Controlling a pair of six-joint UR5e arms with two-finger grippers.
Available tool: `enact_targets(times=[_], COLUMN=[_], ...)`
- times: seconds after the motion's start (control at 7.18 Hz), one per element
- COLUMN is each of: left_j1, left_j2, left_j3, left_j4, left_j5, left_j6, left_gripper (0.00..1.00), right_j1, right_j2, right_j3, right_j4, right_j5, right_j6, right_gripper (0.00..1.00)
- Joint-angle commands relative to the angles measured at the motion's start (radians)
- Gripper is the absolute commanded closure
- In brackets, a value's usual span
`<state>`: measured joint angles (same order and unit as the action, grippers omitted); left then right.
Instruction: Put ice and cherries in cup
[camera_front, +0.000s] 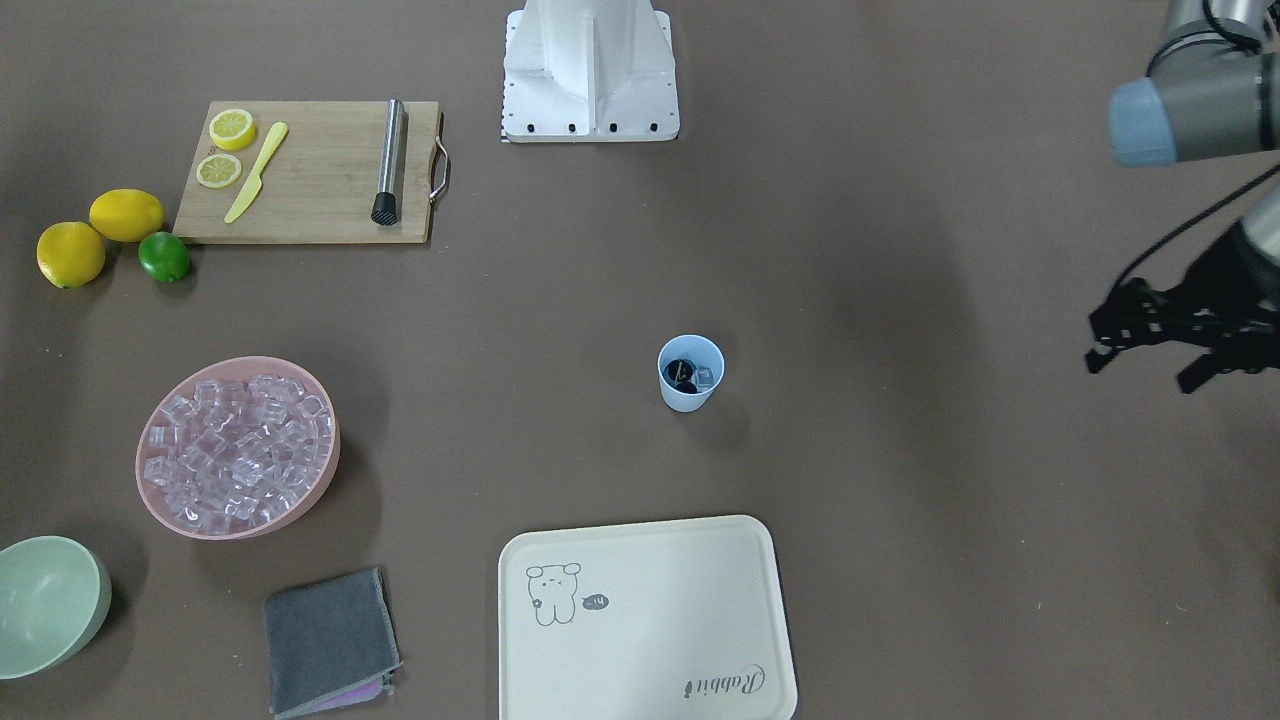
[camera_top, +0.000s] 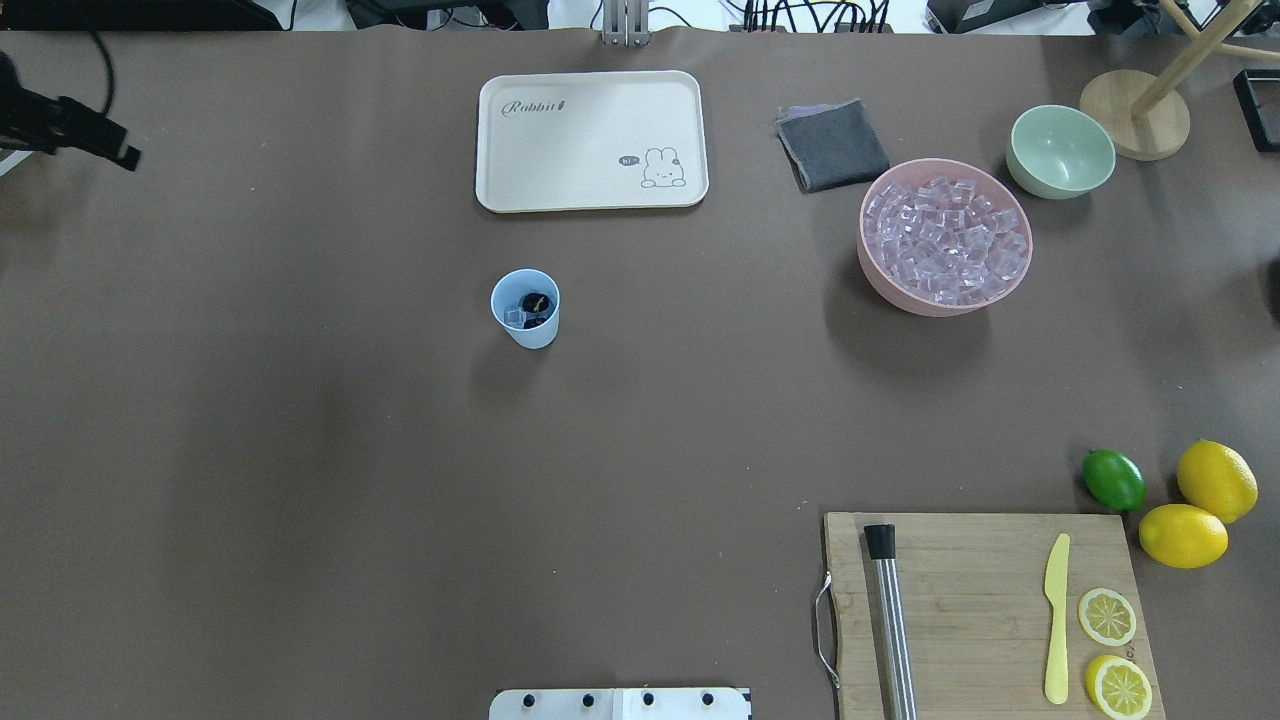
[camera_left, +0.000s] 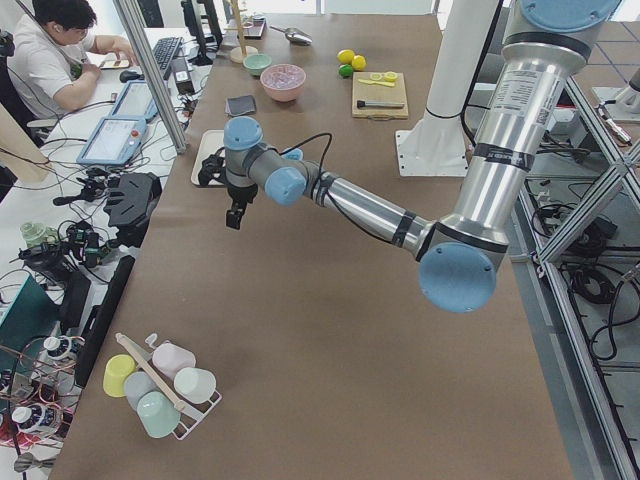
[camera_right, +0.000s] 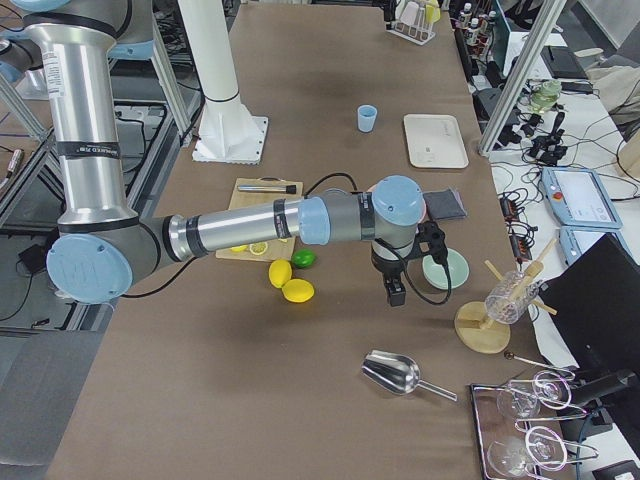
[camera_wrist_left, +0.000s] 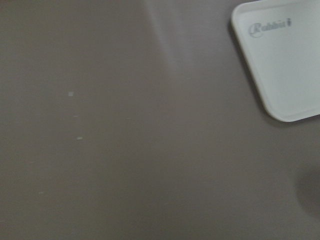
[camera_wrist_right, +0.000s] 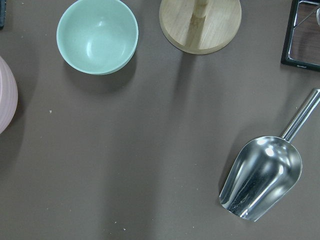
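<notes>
Inside upright cup (camera_front: 690, 398), cherries (camera_front: 682, 372) beside ice (camera_front: 706, 377), tray (camera_front: 650, 640) nearby

Seen from overhead, the brown table (camera_top: 300, 450) carries the light-blue cup (camera_top: 530, 335) just left of centre and a cream tray (camera_top: 590, 130) at 12 o'clock. A grey cloth (camera_top: 833, 145), pink bowl (camera_top: 900, 290) and green bowl (camera_top: 1060, 150) sit between 1 and 2 o'clock. A lime (camera_top: 1113, 478) and two lemons (camera_top: 1216, 480) lie at 4, and a wooden cutting board (camera_top: 980, 600) at 5.
</notes>
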<state>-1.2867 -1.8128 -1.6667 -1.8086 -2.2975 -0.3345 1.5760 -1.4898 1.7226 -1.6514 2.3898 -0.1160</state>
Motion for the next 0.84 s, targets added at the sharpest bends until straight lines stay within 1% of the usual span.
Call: enact_targets(times=[0.0, 0.14, 0.28, 0.42, 0.56, 0.7], left_j1=[-0.146, -0.201, -0.23, -0.239, -0.238, -0.238], left_j2=[0.129, 0.167, 0.176, 0.159, 0.136, 0.138], left_j3=[0.086, 0.096, 0.097, 0.1, 0.096, 0.102], left_j4=[-0.014, -0.014, -0.009, -0.009, -0.008, -0.015], left_j5=[-0.1, -0.13, -0.122, -0.115, -0.087, -0.057], left_j6=[0.243, 0.294, 0.263, 0.212, 0.189, 0.19], left_gripper=[0.03, 0.03, 0.03, 0.03, 0.03, 0.03], right_j1=[-0.001, -0.001, -0.01, -0.02, -0.021, -0.021], right_j2=[-0.006, 0.005, 0.011, 0.013, 0.013, 0.017], right_j3=[0.029, 0.022, 0.003, 0.002, -0.02, -0.015], right_j4=[-0.001, -0.001, -0.001, -0.001, -0.001, 0.001], right_j5=[0.006, -0.003, -0.015, -0.029, -0.014, -0.039], right_j6=[-0.019, -0.021, -0.021, -0.019, 0.019, 0.019], right_gripper=[0.01, 0.01, 0.01, 0.01, 0.01, 0.01])
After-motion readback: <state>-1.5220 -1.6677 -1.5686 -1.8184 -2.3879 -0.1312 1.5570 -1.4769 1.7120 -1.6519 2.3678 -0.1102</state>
